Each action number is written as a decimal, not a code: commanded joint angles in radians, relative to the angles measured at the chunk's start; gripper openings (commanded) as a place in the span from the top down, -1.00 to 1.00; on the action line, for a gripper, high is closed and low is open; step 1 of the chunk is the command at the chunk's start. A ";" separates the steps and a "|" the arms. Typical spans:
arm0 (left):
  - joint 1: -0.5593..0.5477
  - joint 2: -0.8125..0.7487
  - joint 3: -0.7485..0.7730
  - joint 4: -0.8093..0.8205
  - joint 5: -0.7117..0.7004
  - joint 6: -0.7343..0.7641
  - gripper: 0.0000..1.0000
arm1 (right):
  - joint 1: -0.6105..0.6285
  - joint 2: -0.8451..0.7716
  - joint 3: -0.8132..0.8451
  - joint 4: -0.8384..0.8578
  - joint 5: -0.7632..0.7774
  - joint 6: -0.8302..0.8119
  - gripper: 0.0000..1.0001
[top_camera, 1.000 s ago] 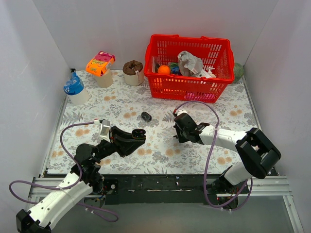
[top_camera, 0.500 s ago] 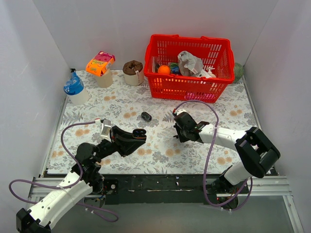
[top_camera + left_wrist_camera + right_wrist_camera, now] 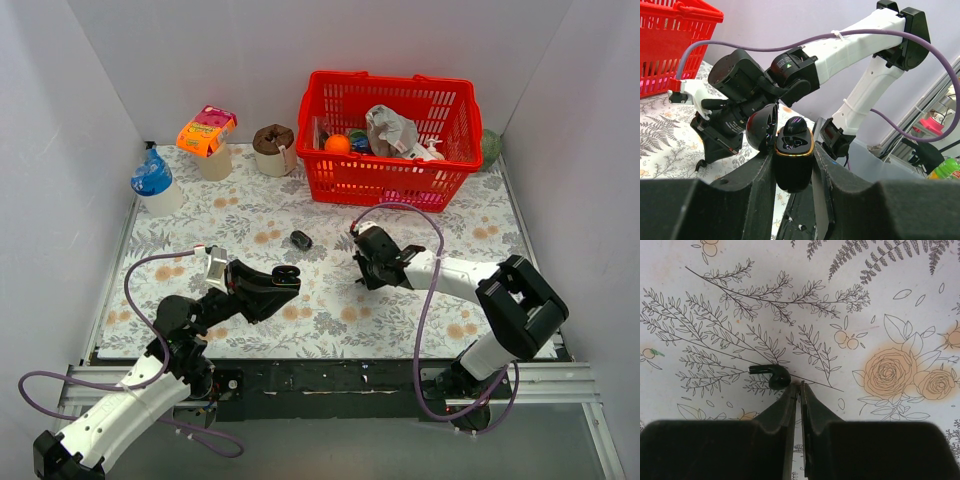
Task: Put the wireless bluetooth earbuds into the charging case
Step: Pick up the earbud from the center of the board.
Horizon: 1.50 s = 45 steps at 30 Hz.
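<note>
The left gripper (image 3: 284, 277) was clamped on a black, pebble-shaped plastic charging case (image 3: 792, 170), its two dark padded fingers (image 3: 752, 175) pressing the case's sides. The case stood upright above the near left part of the flower-printed tablecloth (image 3: 250, 215). Its rounded lid (image 3: 761, 131) was swung open to the left and a thin orange band ran round its mouth. One glossy black earbud (image 3: 796, 125) with a purple sheen stuck up out of the case's tray; I cannot tell whether it was fully seated.

To the right, the right gripper (image 3: 800, 386) pointed down at the cloth with its jaws pressed together and nothing between them. A second tiny black comma-shaped plastic earbud (image 3: 771, 375) lay on the cloth just beside the tips, on their left. Its short stem pointed left, outside the grip. Whether the tips touched it cannot be told.

A small black pebble-shaped object (image 3: 301, 239) lay on the cloth farther back, between the two arms and apart from both. At the back of the table stood a red plastic mesh basket (image 3: 345, 180) holding mixed items.
</note>
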 commanded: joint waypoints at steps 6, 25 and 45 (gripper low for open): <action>-0.005 -0.018 -0.004 -0.013 -0.001 0.009 1.00 | -0.004 0.073 0.081 -0.016 0.008 -0.128 0.72; -0.005 -0.029 0.001 -0.032 -0.035 0.020 1.00 | -0.031 -0.070 0.154 -0.124 -0.008 0.341 -0.20; -0.003 -0.089 0.055 -0.190 -0.294 0.000 1.00 | -0.034 0.077 0.211 -0.239 0.001 0.712 -0.33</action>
